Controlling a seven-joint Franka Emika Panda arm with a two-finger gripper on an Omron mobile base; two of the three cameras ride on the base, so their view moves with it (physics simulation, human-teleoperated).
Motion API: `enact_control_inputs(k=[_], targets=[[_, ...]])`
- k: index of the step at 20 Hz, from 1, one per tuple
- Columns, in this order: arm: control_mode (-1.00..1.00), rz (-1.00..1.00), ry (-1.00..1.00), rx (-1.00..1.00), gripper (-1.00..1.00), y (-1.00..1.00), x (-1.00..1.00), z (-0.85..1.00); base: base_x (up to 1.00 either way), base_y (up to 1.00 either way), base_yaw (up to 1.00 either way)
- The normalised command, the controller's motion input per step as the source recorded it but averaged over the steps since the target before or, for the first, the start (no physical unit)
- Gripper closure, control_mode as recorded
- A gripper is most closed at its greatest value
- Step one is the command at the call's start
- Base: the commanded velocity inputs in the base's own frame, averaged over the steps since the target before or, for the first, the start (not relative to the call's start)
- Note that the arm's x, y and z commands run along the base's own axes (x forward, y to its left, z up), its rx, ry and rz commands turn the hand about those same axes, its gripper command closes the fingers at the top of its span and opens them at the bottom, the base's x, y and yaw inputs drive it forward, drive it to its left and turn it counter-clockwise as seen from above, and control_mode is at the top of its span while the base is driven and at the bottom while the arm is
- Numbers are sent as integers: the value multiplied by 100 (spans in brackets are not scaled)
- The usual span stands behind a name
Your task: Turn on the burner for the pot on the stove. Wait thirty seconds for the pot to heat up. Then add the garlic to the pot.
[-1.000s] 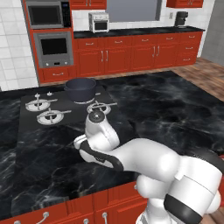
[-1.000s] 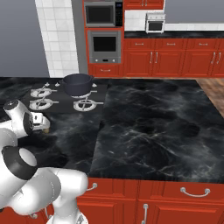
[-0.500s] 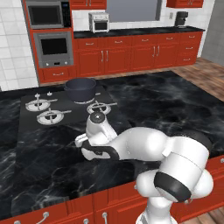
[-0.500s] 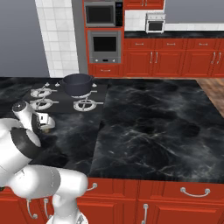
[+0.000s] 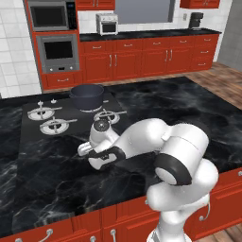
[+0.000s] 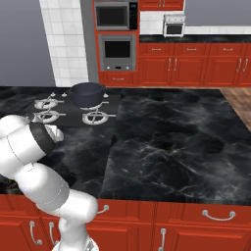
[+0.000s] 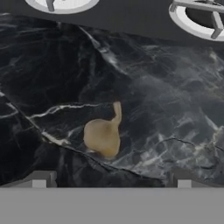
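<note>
gripper (image 7: pixel 111 181) hung with jaws spread wide above the garlic (image 7: pixel 103 134) on the black marble counter (image 7: pixel 166 113).

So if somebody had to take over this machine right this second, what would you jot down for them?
Gripper: open, holding nothing, poised above the garlic.
Garlic: lying on the black marble counter, in front of the stove.
Pot: sitting on a back burner of the stove, no lid.
Done: arm brought over the garlic. Whether the burner is lit cannot be told from the pictures.
Left: lower, grip the garlic, carry it to the pot and drop it in.
</note>
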Motion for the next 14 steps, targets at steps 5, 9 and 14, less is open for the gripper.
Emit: enact_control_inputs(k=[5,9,14], targets=[[-100,0,0,0,-100,26,32,-26,0,0,0],[-100,0,0,-2,-100,11,12,-9,0,0,0],[-100,0,0,0,-100,0,0,0,0,0,0]])
